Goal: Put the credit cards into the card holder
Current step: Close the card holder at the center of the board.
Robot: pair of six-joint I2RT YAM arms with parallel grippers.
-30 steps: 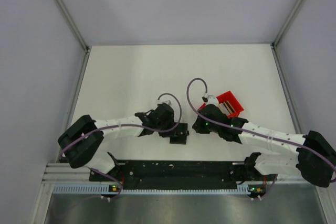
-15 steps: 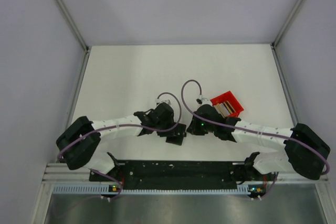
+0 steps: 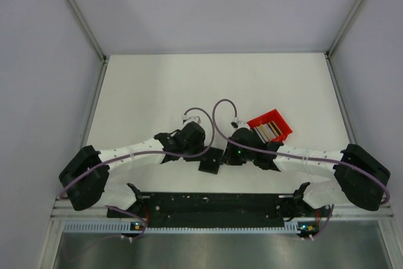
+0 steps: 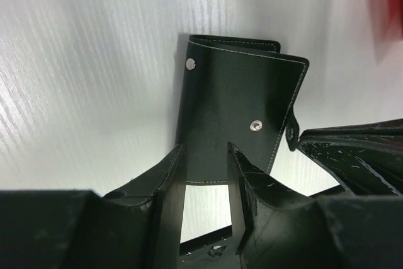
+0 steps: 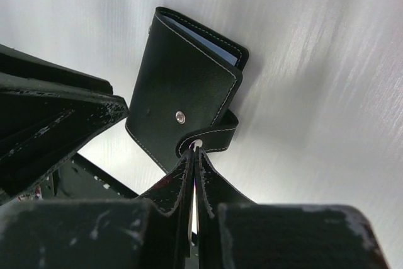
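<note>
The black card holder [image 3: 211,163] lies folded shut on the white table between my two grippers. In the left wrist view it [image 4: 236,105] shows two snap studs. My left gripper [image 4: 204,149] is open, its fingertips over the holder's near edge. In the right wrist view the holder [image 5: 182,92] shows a pale inner face at its far edge. Its strap [image 5: 220,133] hangs loose. My right gripper [image 5: 196,149] is shut, tips touching the strap's snap end. The credit cards [image 3: 269,131] lie in the red tray [image 3: 264,116].
The red tray sits just right of my right gripper [image 3: 227,155] and shows as a red blur at the left wrist view's top right [image 4: 387,4]. My left gripper [image 3: 206,155] and the right one are close together. The black base rail [image 3: 214,203] runs along the near edge.
My right gripper has moved a little left and nearer, at the card holder's strap. My left arm has shifted a little to the left. The holder has barely moved.
</note>
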